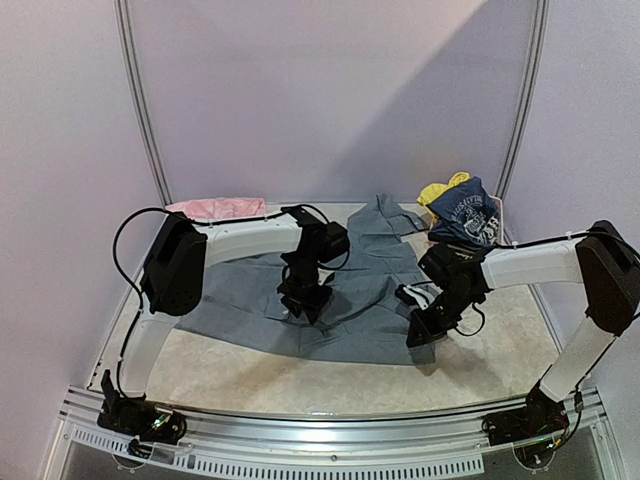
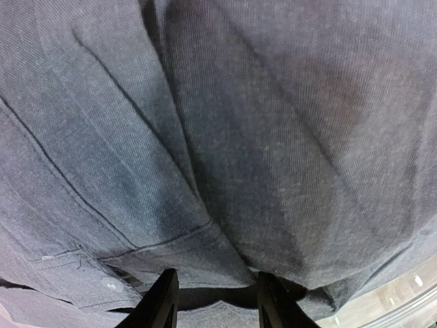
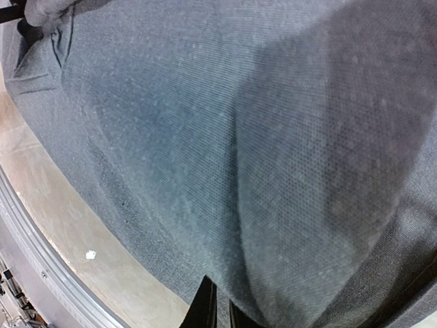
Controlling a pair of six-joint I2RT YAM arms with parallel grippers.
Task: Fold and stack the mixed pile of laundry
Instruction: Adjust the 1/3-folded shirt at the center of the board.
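Table (image 1: 500, 372), grey shirt (image 1: 362, 330), illegibly lettered top (image 1: 468, 216)

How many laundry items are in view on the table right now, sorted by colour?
grey shirt: 1
navy top: 1
yellow piece: 1
pink item, kind unclear: 1
Total: 4

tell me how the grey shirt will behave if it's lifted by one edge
Likely floppy: the shirt lies creased and folded, so it should sag from the right claw. Probably light: the cloth looks thin. Pushed, it would likely bunch up rather than slide on the table.
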